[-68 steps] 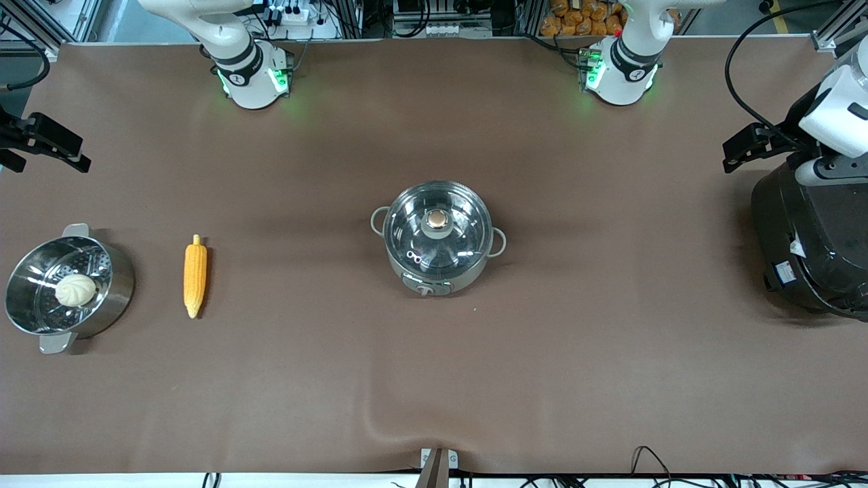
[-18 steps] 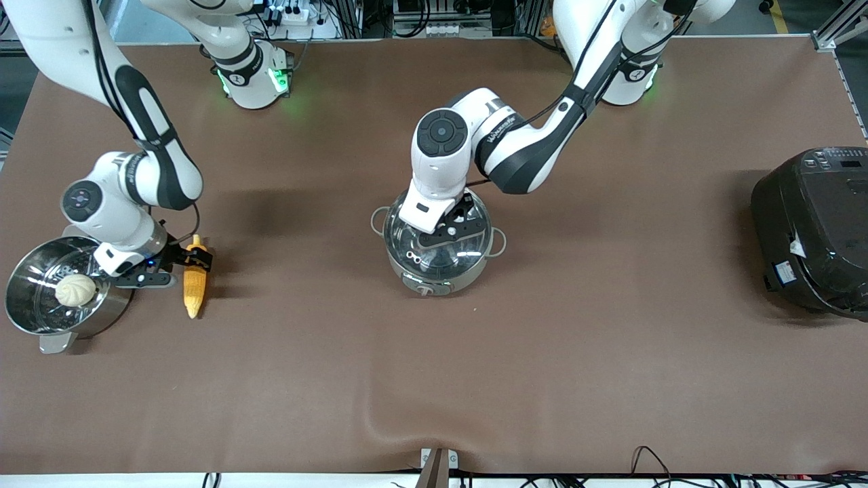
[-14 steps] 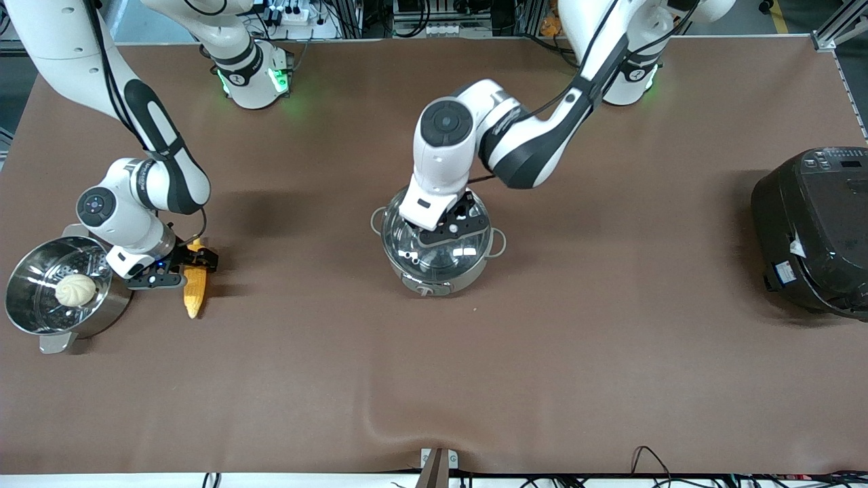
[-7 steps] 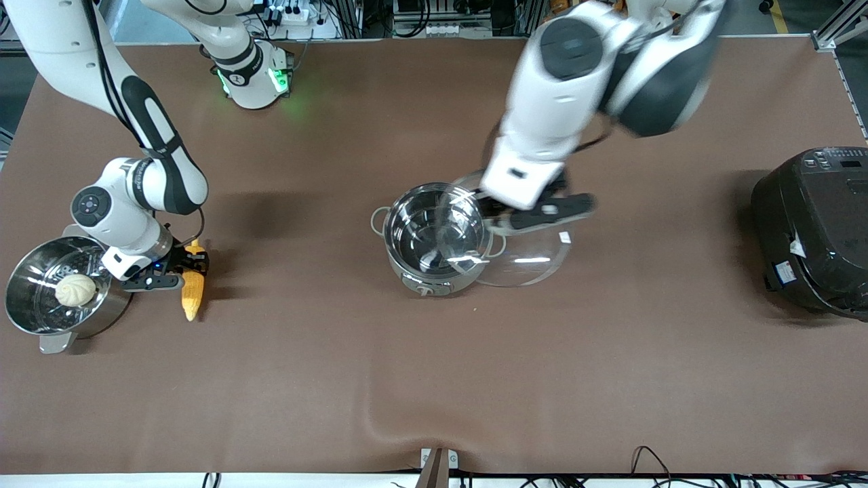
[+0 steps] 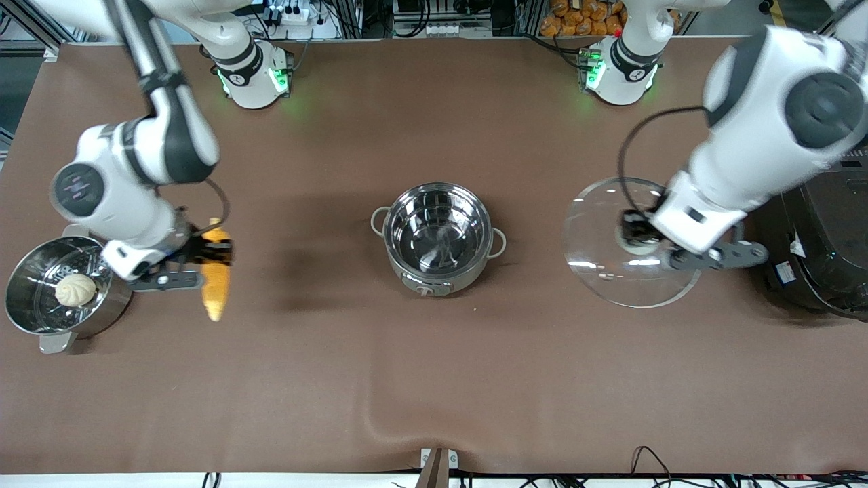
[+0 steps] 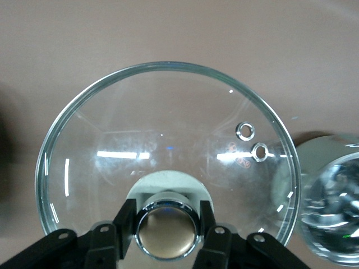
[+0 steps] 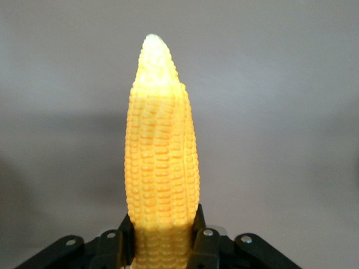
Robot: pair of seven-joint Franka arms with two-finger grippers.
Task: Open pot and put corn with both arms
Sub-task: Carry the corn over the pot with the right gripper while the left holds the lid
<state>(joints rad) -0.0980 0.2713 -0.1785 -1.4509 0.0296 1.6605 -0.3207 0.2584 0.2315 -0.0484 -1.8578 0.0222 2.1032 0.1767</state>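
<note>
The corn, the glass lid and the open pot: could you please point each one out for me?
corn point(image 5: 215, 293), front view, on its yellow body below the right claw.
glass lid point(image 6: 162, 134), left wrist view, on the clear glass above its knob.
pot point(image 5: 437, 234), front view, on its bare steel inside.

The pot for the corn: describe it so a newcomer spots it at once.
Mid-table, between the steamer pot at the right arm's end and the black rice cooker at the left arm's end, stands the pot. It is open, shiny and empty, with two loop handles and a grey knobbed base, unlike the steamer holding a bun.
</note>
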